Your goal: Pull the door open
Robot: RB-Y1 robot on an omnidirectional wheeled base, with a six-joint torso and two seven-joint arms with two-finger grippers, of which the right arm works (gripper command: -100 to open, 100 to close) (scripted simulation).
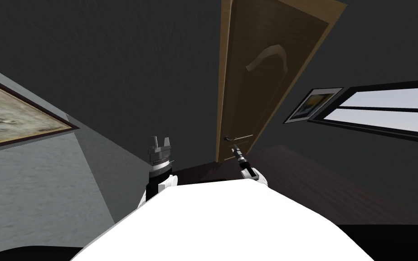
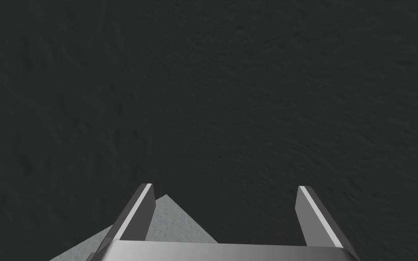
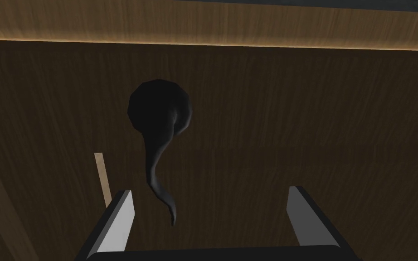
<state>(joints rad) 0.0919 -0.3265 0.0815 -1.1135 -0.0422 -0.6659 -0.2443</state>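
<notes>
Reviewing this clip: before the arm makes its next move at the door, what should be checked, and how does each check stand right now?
1. Right end effector open for the grasp: ok.
2. Handle between its fingers: ok, though only the lever's tip, which sits nearer one finger.
3. Centred on the lever: not ok, the lever is off to one side.
4. Fingers shut on the handle: not ok, no grip yet.
5. Fingertips clear of the door panel: cannot tell.
6. Left end effector away from the door, open: ok.
</notes>
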